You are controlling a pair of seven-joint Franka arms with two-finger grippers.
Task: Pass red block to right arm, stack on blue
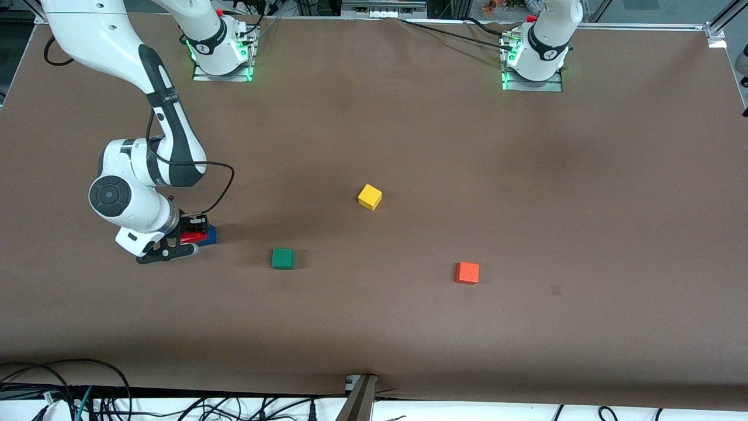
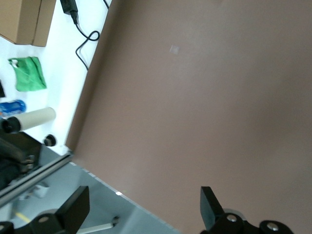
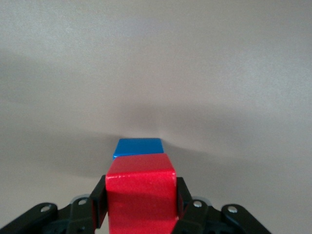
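While the right tool [image 1: 193,237] hangs low over the right arm's end of the bench [image 1: 409,327], its fingers are clamped on the red block [image 1: 193,238], one finger on each side of it. In the right wrist view the red block [image 3: 141,195] sits between the black fingers [image 3: 99,201] and the blue block [image 3: 138,146] shows just past it, lower down and resting on the bench. From the front view the blue block [image 1: 208,235] peeks out beside the red one, touching it or nearly so; whether the red block already rests on the blue one cannot be told. The left arm is moving high above the bench, and its left tool [image 2: 144,209] shows only in the left wrist view, fingers spread wide apart with nothing between them, over the bench edge. A green block [image 1: 283,258] lies near the blue one, toward the left arm's end. A yellow block [image 1: 370,196] lies farther from the camera near the middle, and an orange block [image 1: 467,273] lies well apart toward the left arm's end.
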